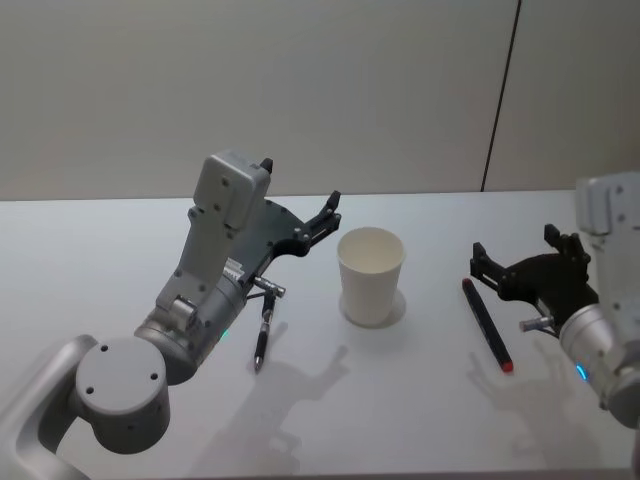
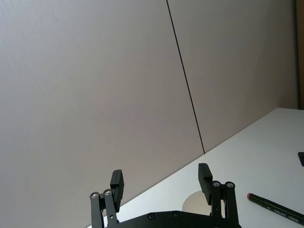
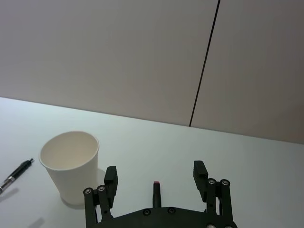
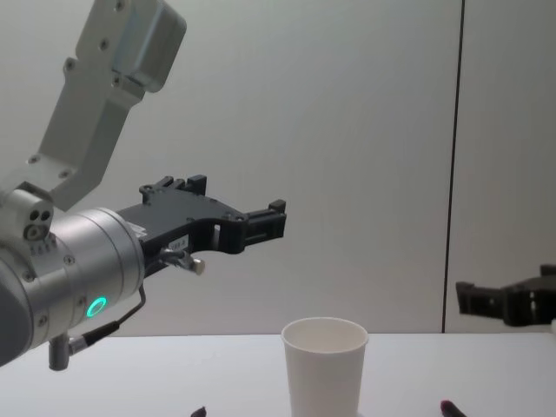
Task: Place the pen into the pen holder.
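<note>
White pen holder upright, empty; black pen and red pen flat either side; left gripper, right gripper spread apart.

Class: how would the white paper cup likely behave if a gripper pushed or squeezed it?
The paper cup looks empty, so it is probably light and would slide or tip at a nudge. Its base is narrower than its rim, which likely makes tipping easier. Thin paper walls would probably dent under a squeeze.
</note>
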Motion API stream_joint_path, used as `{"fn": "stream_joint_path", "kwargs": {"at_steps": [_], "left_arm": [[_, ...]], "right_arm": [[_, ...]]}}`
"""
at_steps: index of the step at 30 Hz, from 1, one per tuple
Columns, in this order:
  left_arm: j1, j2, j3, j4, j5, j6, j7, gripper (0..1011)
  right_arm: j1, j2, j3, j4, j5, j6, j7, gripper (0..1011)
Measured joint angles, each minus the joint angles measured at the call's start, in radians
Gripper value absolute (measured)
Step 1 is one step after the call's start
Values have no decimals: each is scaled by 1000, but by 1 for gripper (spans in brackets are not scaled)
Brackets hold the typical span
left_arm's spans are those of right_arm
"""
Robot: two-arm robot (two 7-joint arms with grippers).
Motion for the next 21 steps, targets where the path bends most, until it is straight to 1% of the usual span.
{"fn": "stream_joint_path", "kwargs": {"at_steps": [2, 8, 9, 10, 16, 17, 21], "left_arm": [[0, 0, 0, 0, 0, 0, 0, 1004], [0, 0, 0, 0, 0, 0, 0, 1004], [0, 0, 0, 0, 0, 0, 0, 1004], [0, 0, 0, 0, 0, 0, 0, 1004], [0, 0, 0, 0, 0, 0, 0, 1004], [0, 0, 0, 0, 0, 0, 0, 1004], [0, 0, 0, 0, 0, 0, 0, 1004]], "right_arm": [[19, -18, -5, 21, -13, 29, -5, 1001], [56, -51, -14, 64, -41, 87, -15, 1002], [56, -51, -14, 64, -41, 87, -15, 1002], [65, -60, -16, 76, -46, 102, -17, 1001], [96, -90, -22, 114, -63, 149, -32, 1001], [96, -90, -22, 114, -63, 149, -32, 1001], [116, -110, -23, 146, -68, 180, -47, 1002]]}}
